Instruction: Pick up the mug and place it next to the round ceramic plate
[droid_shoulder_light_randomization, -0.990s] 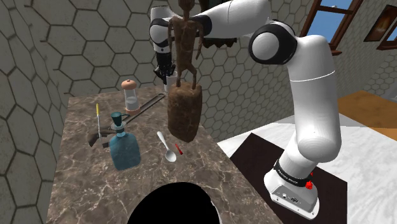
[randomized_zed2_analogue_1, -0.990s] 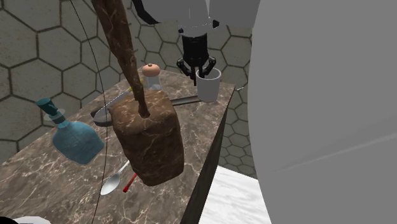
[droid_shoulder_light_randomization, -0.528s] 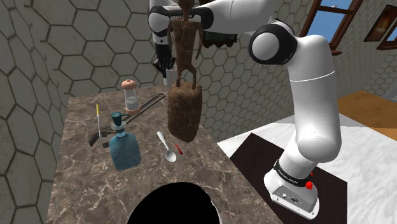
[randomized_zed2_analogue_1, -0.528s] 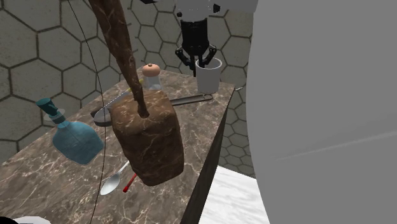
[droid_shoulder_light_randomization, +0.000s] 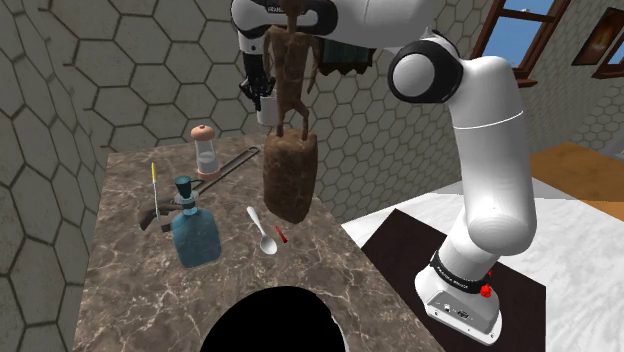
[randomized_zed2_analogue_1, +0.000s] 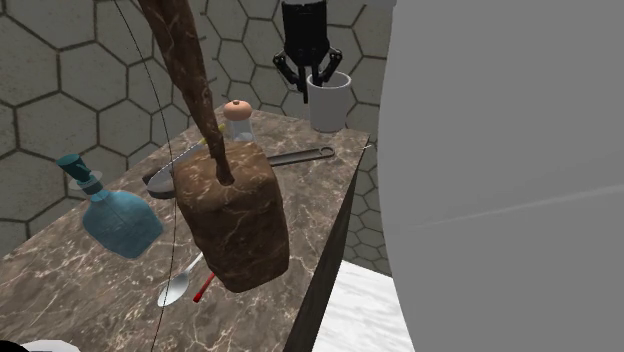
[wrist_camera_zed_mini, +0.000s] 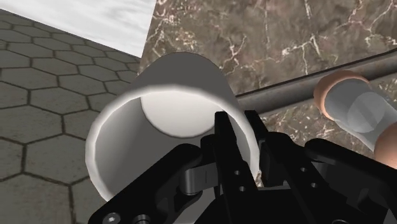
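Note:
A plain white mug (randomized_zed2_analogue_1: 329, 100) hangs in the air above the far end of the marble table (randomized_zed2_analogue_1: 80, 290). My black gripper (randomized_zed2_analogue_1: 312, 75) is shut on its rim, one finger inside and one outside, as the wrist view shows on the mug (wrist_camera_zed_mini: 159, 121) and gripper (wrist_camera_zed_mini: 243, 137). In the shoulder view the mug (droid_shoulder_light_randomization: 266, 110) and gripper (droid_shoulder_light_randomization: 261, 90) sit partly behind a tall brown sculpture. A round black disc (droid_shoulder_light_randomization: 275, 320), where the plate would lie, covers the table's near end.
The brown stone-like sculpture (droid_shoulder_light_randomization: 290, 175) stands mid-table, tall enough to reach the arm. Around it are a blue bottle (droid_shoulder_light_randomization: 194, 235), a spoon (droid_shoulder_light_randomization: 262, 232), a glass shaker with a tan cap (droid_shoulder_light_randomization: 206, 150) and a long metal tool (droid_shoulder_light_randomization: 225, 168). The table's edge (randomized_zed2_analogue_1: 335, 240) drops toward the white floor.
The gripper has risen with the mug, lifting it from the table's far end to well above the surface. Nothing else has moved.

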